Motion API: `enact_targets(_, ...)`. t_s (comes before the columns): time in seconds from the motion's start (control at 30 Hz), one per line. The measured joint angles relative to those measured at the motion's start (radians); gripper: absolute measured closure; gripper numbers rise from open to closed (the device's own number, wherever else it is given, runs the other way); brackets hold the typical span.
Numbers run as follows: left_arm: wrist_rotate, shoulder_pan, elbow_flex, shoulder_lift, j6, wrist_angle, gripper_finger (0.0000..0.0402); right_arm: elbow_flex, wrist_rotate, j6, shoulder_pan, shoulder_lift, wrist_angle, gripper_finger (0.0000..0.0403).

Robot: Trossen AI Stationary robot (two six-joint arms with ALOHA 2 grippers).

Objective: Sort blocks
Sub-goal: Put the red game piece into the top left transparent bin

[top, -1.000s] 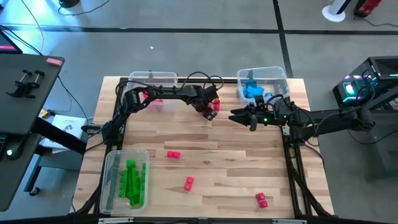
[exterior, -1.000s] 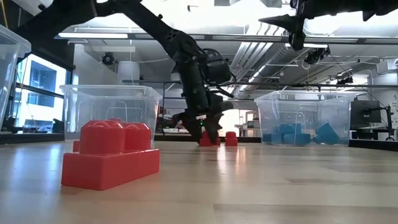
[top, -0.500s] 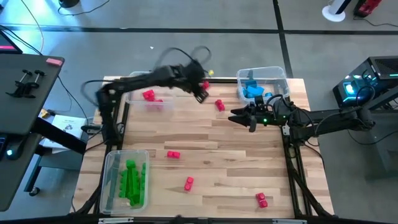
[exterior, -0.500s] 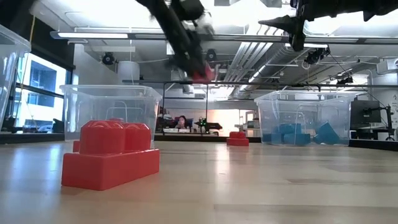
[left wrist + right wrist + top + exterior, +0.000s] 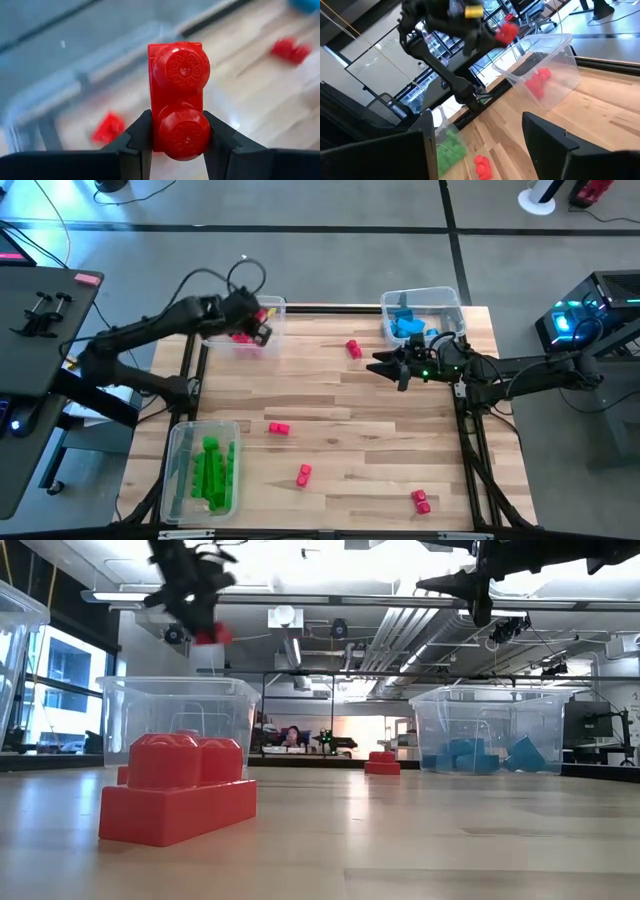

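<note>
My left gripper (image 5: 262,315) is shut on a red two-stud block (image 5: 177,95) and hangs over the clear bin (image 5: 245,308) at the table's far left. That bin has red blocks (image 5: 240,336) lying in it. The held block (image 5: 212,635) also shows high above the bin in the low view. More red blocks lie on the table (image 5: 353,349), (image 5: 278,428), (image 5: 304,474), (image 5: 421,501). My right gripper (image 5: 385,365) waits open in the air beside the bin of blue blocks (image 5: 405,325). My left gripper pinches the red block's two long sides (image 5: 153,131) between its two fingers (image 5: 140,137), at the end with the nearer stud. The block's other end sticks out past the fingertips, studs toward the wrist camera. The fingers slant downward. The block is lifted clear, above the bin.
A clear bin (image 5: 190,480) with green blocks stands at the near left corner. The blue-block bin (image 5: 445,298) is at the far right. Dark frame rails (image 5: 470,430) run along the table's sides. Bare wood lies in the middle (image 5: 340,410).
My left gripper has risen from the pair of red blocks at the far middle with one of them. It has swung toward the table's left edge until it hangs over the red-block bin. The other red block stays on the table. My right arm has kept still.
</note>
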Motion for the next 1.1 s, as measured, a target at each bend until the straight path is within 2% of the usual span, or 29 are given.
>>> enact_targets(0.17,0.017,0.019,-0.178,-0.082,-0.036,0.02,0.0268,0.0,0.0,0.0,0.0,0.0,0.0,0.0227)
enact_targets(0.37,0.032,0.116,-0.193,-0.086,0.012,0.076,0.0214,0.0,0.0,0.0,0.0,0.0,0.0,0.0227)
enact_targets(0.57,0.245,0.176,-0.154,-0.086,0.065,0.095,0.0166,0.0,0.0,0.005,0.0,0.0,0.0,0.0227)
enact_targets(0.63,0.358,0.174,-0.129,-0.086,0.067,0.1,0.0157,0.0,0.0,0.007,0.0,0.0,0.0,0.0227)
enact_targets(0.7,0.523,0.15,-0.104,-0.086,0.072,0.146,0.0155,0.0,0.0,0.007,0.0,0.001,-0.004,0.0227)
enact_targets(0.77,0.647,0.081,-0.085,-0.087,0.074,0.194,0.0155,0.0,0.0,0.007,0.0,0.001,-0.016,0.0227)
enact_targets(0.83,0.673,-0.034,-0.077,-0.087,0.068,0.204,0.0156,0.0,-0.001,0.007,0.0,0.001,-0.034,0.0227)
enact_targets(0.97,0.579,-0.322,-0.077,-0.077,0.111,0.13,0.0156,0.0,-0.003,0.026,0.0,0.001,-0.071,0.0227)
enact_targets(1.1,0.408,-0.604,-0.077,-0.043,0.24,0.025,0.0156,0.0,-0.032,0.034,0.0,0.001,-0.087,0.0227)
